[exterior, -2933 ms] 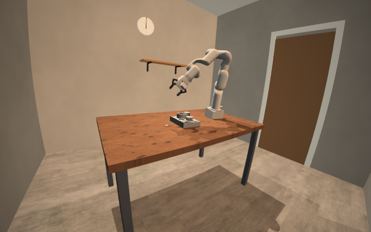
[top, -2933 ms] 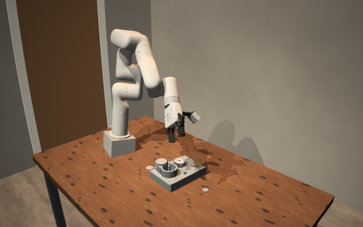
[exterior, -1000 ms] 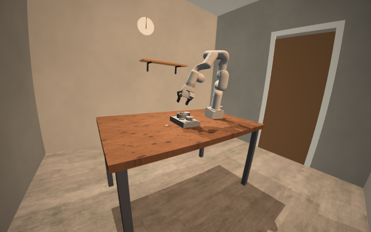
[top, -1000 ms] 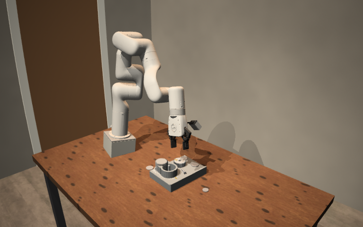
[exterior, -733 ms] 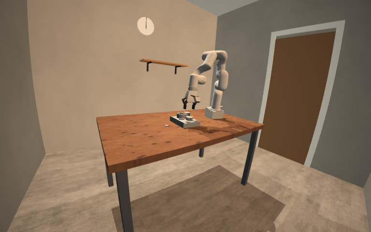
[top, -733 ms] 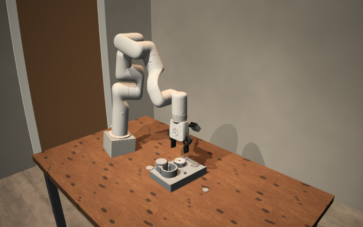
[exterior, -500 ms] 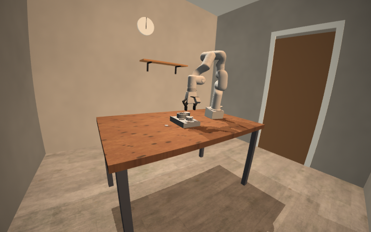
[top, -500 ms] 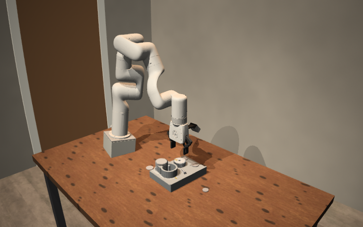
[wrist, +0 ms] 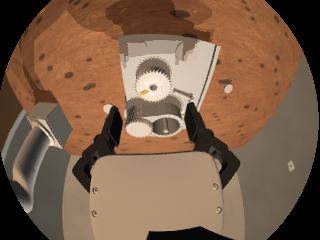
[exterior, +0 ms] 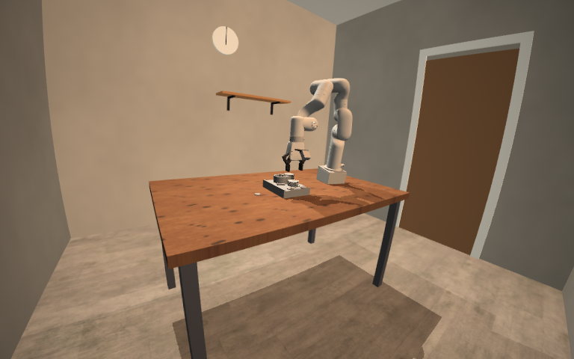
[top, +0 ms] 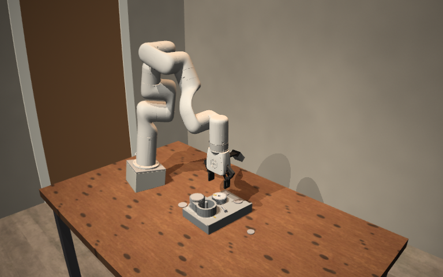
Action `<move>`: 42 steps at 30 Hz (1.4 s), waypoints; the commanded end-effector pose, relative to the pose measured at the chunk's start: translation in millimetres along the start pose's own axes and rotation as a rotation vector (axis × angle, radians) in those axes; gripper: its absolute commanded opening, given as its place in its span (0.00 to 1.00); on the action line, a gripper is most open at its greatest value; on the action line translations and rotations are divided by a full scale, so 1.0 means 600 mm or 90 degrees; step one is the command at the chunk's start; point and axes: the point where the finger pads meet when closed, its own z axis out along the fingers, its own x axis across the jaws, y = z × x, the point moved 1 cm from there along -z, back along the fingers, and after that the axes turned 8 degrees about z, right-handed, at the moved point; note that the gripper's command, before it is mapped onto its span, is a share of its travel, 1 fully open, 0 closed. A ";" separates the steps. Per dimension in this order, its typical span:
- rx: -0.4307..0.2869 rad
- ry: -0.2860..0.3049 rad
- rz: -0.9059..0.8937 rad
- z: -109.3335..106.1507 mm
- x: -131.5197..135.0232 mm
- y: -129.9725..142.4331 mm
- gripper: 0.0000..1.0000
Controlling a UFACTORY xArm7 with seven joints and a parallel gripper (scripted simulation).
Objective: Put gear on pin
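We are hovering the gripper [top: 220, 180] over the wooden table [top: 293, 235], fingers spread wide and grasping nothing. Below us the timing case [top: 228, 216] is sitting near the table's middle. The gear [top: 219, 198] with the painted arrow is resting on the case, beside the collar [top: 206, 209] ringing the pin [top: 206, 203].

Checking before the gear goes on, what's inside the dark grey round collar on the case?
A thin upright grey pin stands inside the dark grey round collar; the collar's wall hides its foot.
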 end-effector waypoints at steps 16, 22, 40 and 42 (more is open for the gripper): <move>-0.003 -0.007 0.334 0.003 -0.003 0.004 1.00; 0.005 -0.010 0.542 0.004 -0.003 0.005 1.00; 0.008 -0.002 1.145 -0.002 0.002 0.001 1.00; 0.002 0.001 1.167 -0.002 0.002 0.000 0.93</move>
